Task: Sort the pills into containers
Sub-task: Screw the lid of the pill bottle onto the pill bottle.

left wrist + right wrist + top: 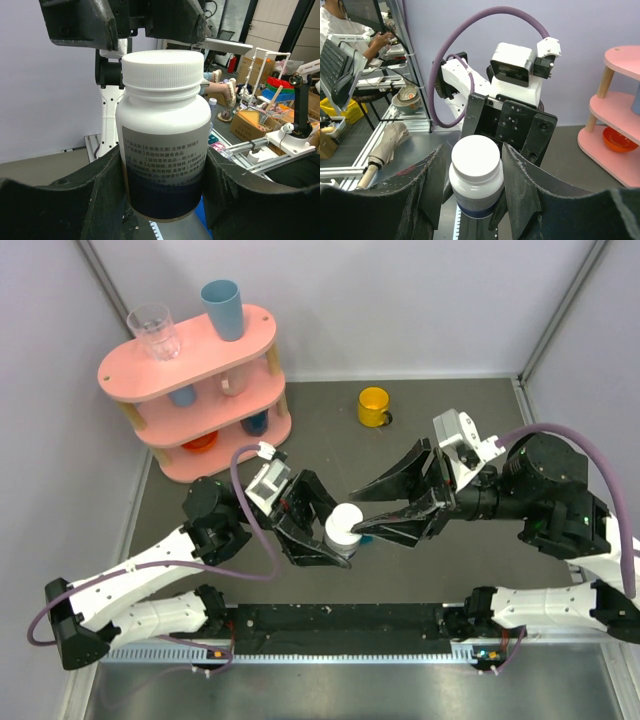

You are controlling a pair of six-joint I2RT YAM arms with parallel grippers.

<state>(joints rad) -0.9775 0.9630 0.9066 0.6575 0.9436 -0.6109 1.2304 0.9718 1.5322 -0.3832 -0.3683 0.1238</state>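
Centre of the top view: left gripper (336,533) clamped on the body of the white bottle (162,145), which stood upright off the table. Right gripper (362,514) sat about half-wide, one finger either side of the cap (475,156); whether the pads pressed the cap could not be told. Pill box not clearly seen; a teal sliver (367,538) just right of the bottle, under the right fingers, was possibly it. Step judged: unscrewing the cap. To do it well: seat both pads square on the cap's side, above the shoulder; squeeze before twisting; turn about the bottle's own axis; left grip firm so the body would not spin; bottle upright against spills
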